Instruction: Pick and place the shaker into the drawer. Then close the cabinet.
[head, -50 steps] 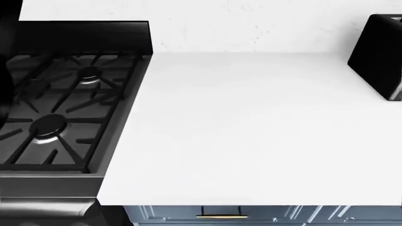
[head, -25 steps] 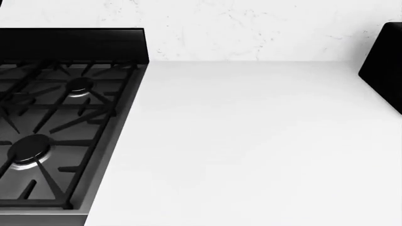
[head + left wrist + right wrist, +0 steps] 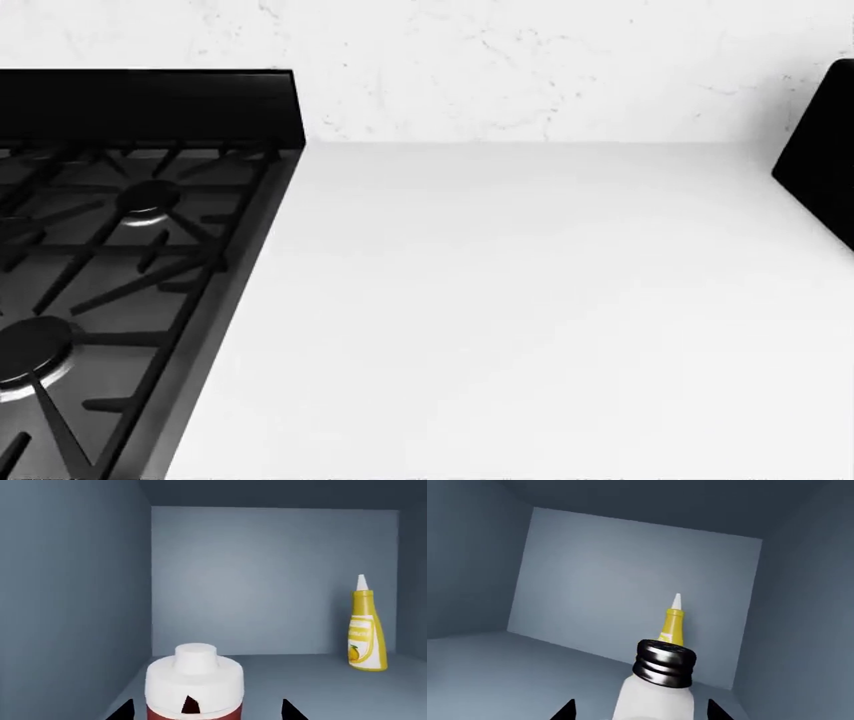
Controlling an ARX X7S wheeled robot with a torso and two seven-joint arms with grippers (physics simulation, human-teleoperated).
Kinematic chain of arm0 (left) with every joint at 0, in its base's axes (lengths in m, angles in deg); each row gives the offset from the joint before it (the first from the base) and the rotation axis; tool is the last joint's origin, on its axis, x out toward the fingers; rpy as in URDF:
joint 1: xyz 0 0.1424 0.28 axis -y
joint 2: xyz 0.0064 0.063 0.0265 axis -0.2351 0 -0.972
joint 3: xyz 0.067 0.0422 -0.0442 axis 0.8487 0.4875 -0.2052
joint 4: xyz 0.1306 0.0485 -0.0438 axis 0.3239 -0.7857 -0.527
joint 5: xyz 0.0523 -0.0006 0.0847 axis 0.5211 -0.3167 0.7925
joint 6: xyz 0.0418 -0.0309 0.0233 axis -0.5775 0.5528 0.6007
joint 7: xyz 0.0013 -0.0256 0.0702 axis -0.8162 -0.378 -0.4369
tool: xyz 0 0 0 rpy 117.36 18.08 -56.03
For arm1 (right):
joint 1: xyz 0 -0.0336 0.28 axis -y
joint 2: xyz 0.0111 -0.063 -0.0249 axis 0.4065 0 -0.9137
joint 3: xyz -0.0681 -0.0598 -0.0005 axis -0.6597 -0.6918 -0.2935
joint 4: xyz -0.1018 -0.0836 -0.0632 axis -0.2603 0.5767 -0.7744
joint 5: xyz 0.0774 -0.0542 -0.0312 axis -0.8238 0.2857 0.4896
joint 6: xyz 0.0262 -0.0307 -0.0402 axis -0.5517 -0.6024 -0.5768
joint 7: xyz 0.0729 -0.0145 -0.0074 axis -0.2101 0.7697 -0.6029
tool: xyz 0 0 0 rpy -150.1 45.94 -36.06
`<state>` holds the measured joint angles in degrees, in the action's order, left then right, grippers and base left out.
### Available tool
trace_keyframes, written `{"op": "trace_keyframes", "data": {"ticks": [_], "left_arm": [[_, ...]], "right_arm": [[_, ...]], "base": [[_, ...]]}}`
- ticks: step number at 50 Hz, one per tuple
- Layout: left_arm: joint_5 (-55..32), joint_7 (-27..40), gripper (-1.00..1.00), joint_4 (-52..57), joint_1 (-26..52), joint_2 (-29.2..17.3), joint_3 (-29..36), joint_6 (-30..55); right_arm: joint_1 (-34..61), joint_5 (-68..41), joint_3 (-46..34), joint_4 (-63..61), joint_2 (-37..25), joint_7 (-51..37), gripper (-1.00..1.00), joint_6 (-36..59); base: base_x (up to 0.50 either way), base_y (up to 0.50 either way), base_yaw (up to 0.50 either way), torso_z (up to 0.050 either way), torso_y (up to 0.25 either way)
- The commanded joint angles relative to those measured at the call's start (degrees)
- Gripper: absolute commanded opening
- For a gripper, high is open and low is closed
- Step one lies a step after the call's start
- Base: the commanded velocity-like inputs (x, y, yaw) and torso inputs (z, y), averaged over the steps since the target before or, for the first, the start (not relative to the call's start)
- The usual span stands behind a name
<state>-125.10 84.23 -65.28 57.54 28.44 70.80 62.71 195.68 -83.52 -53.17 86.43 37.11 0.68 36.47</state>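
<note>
Head cam is no help right now: just the black stove [image 3: 107, 250], the white counter [image 3: 534, 300] and some black block [image 3: 827, 150] at the right edge, no arms in sight

Both wrist cams look into a plain blue-grey box with smooth matte walls. I take it for the cabinet [image 3: 614, 580], since it looks deep, but I can't swear to it. The shaker [image 3: 657, 695] stands on its floor right in front of the right gripper [image 3: 639, 712], lined up between the two dark fingertips. The fingers are spread wider than the bottle, with a visible gap on one side, so I read them as apart and not squeezing it. The left gripper [image 3: 203, 712] is spread the same way around a different bottle, a white-capped bottle [image 3: 195, 680] with a red-brown body. A yellow squeeze bottle [image 3: 672, 625] with a white nozzle stands further back

Handling guess for the shaker:
- white body, probably stiff, slick and breakable if knocked over
- small, so probably light
- ribbed shiny metal cap [image 3: 664, 662] gives better bite than the body, but it might twist

I'd take hold on the straight body just under the cap, low enough that it doesn't tip. It's narrow and upright, so a nudge from a finger could topple it into the yellow one
</note>
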Motion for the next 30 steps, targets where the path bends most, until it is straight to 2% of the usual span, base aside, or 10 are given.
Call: {"op": "trace_keyframes", "data": {"ticks": [1,7,8,17,24,30], "left_arm": [[-0.7,-1.5,1.0,-2.5,-9.5,0.7,8.8,-1.9],[0.6,-1.2,1.0,-2.5,-9.9,0.7,8.2,-1.6],[0.2,-1.1,-1.0,-2.5,-10.2,0.7,8.7,-2.2],[-5.9,-0.2,-1.0,-2.5,-9.3,0.7,13.6,-7.4],[-4.2,0.1,-1.0,-2.5,-2.9,0.7,7.1,-13.0],[-0.7,0.3,-1.0,-2.5,-0.5,0.7,3.1,-16.9]], "right_arm": [[-2.0,7.6,2.6,0.2,1.7,-8.3,1.0,-0.9],[-2.2,7.6,2.4,0.2,1.4,-8.8,1.0,-1.1],[-2.2,7.6,2.3,0.2,1.4,-8.8,1.0,-1.1],[-2.2,7.6,2.2,0.2,1.2,-9.2,1.0,-1.0],[-2.4,7.6,2.0,0.2,1.3,-9.1,1.0,-0.6],[-2.4,7.5,2.2,0.2,1.3,-9.8,1.0,-0.5]], "base": [[0.0,0.0,0.0,0.0,0.0],[0.0,0.0,0.0,0.0,0.0],[0.0,0.0,0.0,0.0,0.0],[0.01,0.0,0.0,0.0,0.0],[0.02,0.0,0.0,0.0,0.0],[0.0,0.0,0.0,0.0,0.0]]}}
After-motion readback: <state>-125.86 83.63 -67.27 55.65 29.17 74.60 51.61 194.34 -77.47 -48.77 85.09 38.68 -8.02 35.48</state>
